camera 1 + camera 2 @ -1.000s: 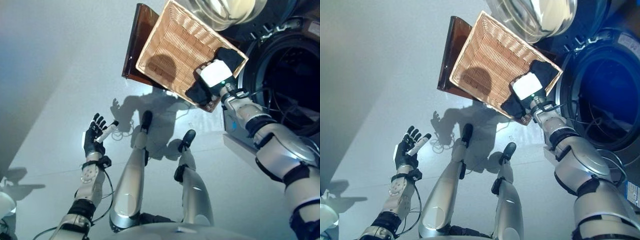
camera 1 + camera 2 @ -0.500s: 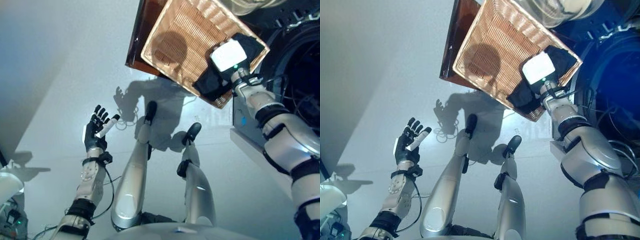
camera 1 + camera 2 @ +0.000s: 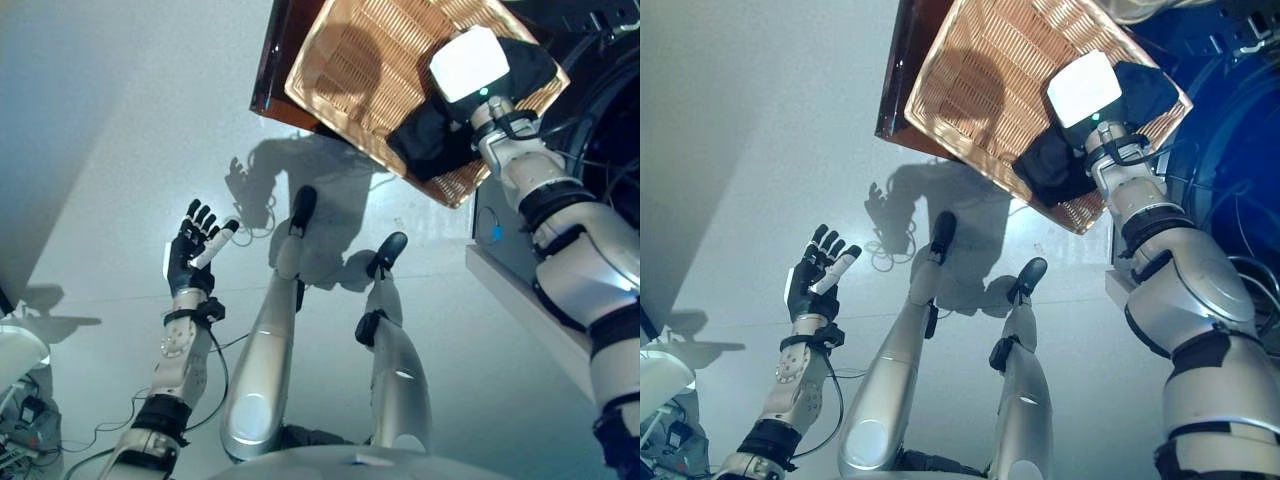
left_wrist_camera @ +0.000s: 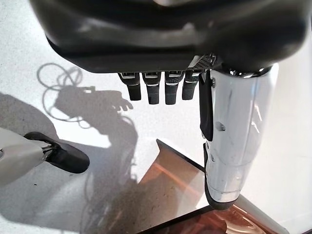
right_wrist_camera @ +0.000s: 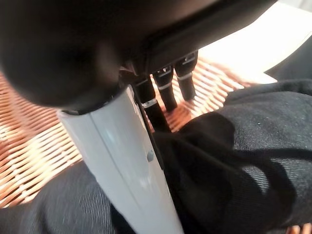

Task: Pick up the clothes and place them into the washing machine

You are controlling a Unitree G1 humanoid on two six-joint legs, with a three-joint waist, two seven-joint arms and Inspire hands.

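Note:
A black garment (image 3: 432, 140) lies bunched in the corner of a wicker basket (image 3: 360, 60) nearest the washing machine (image 3: 1240, 140). My right hand (image 5: 130, 146) is down in that corner on top of the garment. Its white-covered thumb lies across the black cloth and its fingers (image 5: 165, 87) reach out straight over the wicker, with no cloth pinched. From the head views a white box on the wrist hides the hand. Over the floor at the lower left my left hand (image 3: 190, 262) is held up open and empty.
The basket rests on a dark brown stand (image 3: 275, 60). The washing machine's round opening (image 3: 622, 110) gapes just right of the basket, with its glass door (image 3: 1140, 8) swung out above. Pale floor (image 3: 100, 150) lies to the left.
The head camera has shifted, so basket and machine sit higher and further right in the picture. My right hand stays on the black garment. The left hand has hardly moved.

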